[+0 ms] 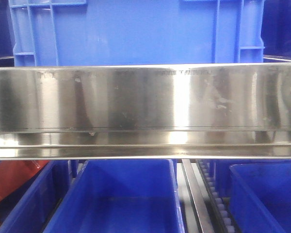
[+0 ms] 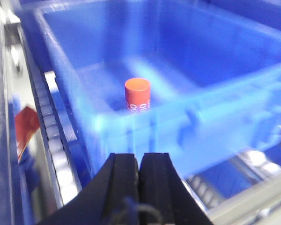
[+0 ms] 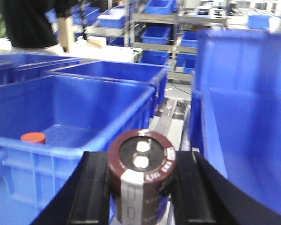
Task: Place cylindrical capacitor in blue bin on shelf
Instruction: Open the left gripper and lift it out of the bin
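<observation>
In the right wrist view, the cylindrical capacitor (image 3: 141, 171), dark brown with a pale grey stripe and two silvery terminals on top, stands upright between the black fingers of my right gripper (image 3: 140, 158), which is shut on it. It hangs over the gap between a blue bin (image 3: 75, 105) on the left and another blue bin (image 3: 246, 126) on the right. My left gripper (image 2: 139, 158) is shut with nothing in it, just outside the near wall of a blue bin (image 2: 201, 61). The shelf's steel rail (image 1: 145, 102) fills the front view, where neither gripper shows.
An orange cylinder (image 2: 137, 95) stands on the bin floor; this orange cylinder (image 3: 33, 137) also shows in the left bin. Roller tracks (image 2: 50, 126) run beside the bins. A large blue crate (image 1: 136, 31) sits above the rail, more bins (image 1: 119, 199) below. Shelves of blue bins stand at the back.
</observation>
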Robot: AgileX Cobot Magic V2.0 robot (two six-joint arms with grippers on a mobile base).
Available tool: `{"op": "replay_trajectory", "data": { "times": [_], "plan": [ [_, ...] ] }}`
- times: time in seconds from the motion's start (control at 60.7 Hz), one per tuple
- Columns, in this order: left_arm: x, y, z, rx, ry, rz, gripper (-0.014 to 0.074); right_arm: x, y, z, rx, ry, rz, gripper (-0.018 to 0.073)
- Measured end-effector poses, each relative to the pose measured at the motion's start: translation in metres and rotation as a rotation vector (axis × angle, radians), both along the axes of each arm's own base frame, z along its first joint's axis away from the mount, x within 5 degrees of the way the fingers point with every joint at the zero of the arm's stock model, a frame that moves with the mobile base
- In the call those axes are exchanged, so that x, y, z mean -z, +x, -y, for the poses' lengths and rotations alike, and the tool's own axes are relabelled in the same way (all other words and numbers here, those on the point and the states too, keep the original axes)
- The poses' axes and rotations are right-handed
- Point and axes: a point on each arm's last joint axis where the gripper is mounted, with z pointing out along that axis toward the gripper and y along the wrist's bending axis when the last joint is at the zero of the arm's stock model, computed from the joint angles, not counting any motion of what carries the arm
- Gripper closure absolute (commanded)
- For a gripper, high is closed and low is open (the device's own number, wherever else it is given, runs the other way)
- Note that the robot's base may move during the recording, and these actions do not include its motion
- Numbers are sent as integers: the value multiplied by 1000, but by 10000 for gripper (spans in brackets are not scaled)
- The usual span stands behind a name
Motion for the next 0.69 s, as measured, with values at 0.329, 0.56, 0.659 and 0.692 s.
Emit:
{"op": "replay_trajectory", "data": {
  "times": [0.329, 0.56, 0.659, 0.692],
  "plan": [
    [18, -55, -40, -11, -75, 136, 708, -61, 74, -51, -205, -87, -67, 721],
    [17, -61, -44, -13, -86, 157, 708, -70, 155, -116, -324, -153, -204, 721],
    [17, -61, -44, -12, -87, 156, 708, -62, 186, -138, -351, -187, -279, 720],
    [17, -61, -44, -11, -89, 155, 708, -57, 196, -145, -357, -200, -307, 713]
  ]
}}
